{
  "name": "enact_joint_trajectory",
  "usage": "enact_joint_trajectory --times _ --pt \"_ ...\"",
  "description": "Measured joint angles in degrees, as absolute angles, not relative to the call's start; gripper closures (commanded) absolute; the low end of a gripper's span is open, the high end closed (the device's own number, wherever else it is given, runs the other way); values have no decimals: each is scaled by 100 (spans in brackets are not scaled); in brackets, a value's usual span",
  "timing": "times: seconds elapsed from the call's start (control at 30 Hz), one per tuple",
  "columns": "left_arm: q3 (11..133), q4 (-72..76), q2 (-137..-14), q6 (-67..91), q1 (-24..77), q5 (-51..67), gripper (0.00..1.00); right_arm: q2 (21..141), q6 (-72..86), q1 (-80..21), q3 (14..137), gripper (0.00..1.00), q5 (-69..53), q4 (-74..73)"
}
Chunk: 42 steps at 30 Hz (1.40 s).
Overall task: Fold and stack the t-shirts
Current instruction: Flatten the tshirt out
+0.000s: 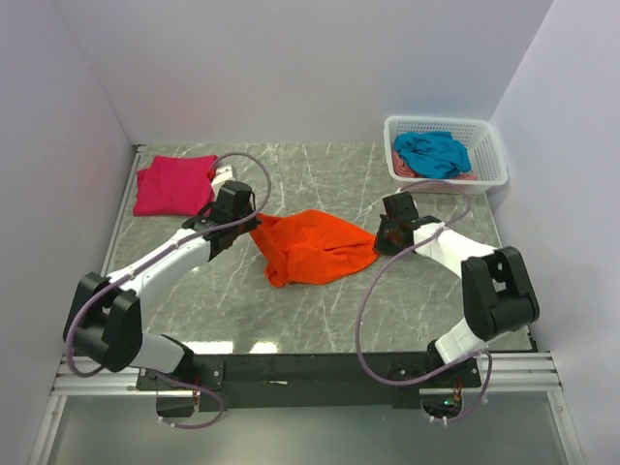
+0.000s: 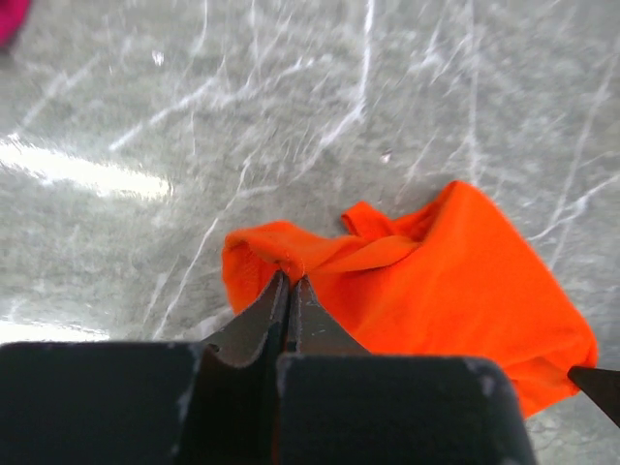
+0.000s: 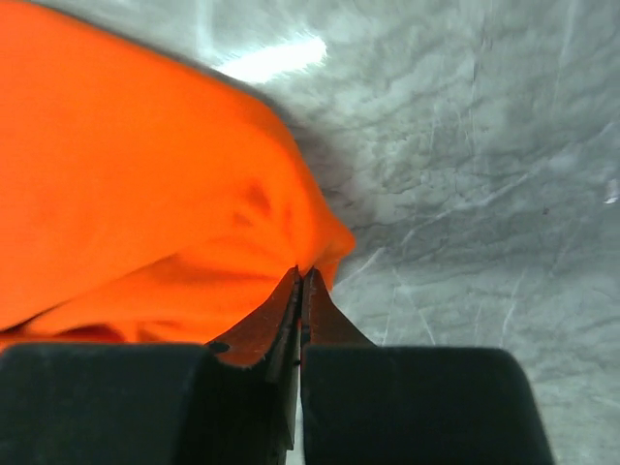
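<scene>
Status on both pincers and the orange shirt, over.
Left pincer shut on orange t-shirt, left edge. Right pincer shut on right edge. Shirt bunched mid-table. Nothing in the way.

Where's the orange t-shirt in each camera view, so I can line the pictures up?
Top external: the orange t-shirt lies crumpled in the middle of the table.
Left wrist: centre to lower right, its near edge pinched in the left gripper.
Right wrist: it fills the upper left, its corner at the right gripper.
Shared landmark: the table's grey marbled top, under the shirt in all three.
</scene>
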State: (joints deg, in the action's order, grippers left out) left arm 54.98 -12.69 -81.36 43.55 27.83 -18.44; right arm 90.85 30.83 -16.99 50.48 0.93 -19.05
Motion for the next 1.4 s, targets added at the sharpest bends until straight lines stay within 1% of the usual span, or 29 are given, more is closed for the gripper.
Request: enact_joint_trajectory --times 0.17,0.33,0.5,0.63,0.77,0.87,1.0,1.1,1.27,1.4 --pt "5662 -1306 -7623 4239 2792 -1966 99 8193 2821 -1699 5057 100 104 -1874" --pt "5839 -1251 -6563 4027 2823 -2040 99 7015 2416 -1699 5443 100 84 -1999" --pt "6416 -1168 -5415 3651 2834 -1986 99 5872 2036 -1715 6233 100 -84 -2176" --pt "6984 -950 -4685 3367 2834 -1688 99 5113 1782 -1717 7013 100 -506 -2322" --pt "7570 -777 -4198 3210 2836 -1251 99 4584 1588 -1728 7852 100 -1181 -2377" --pt "7885 -620 -4071 3144 2838 -1037 99 4289 1503 -1732 8224 100 -1577 -2381" --pt "8014 -582 -4176 3079 2845 -1111 99 4132 1459 -1739 8447 100 -1680 -2368" --pt "8099 -609 -4609 3057 2853 -1507 99 4377 1382 -1739 8444 100 -1457 -2528" --pt "8639 -897 -6036 2888 2797 -2351 99 5489 1177 -1688 8567 100 -834 -2757" --pt "9537 -1337 -7454 2816 2305 -2257 99 6635 888 -1544 9098 100 -674 -2928"
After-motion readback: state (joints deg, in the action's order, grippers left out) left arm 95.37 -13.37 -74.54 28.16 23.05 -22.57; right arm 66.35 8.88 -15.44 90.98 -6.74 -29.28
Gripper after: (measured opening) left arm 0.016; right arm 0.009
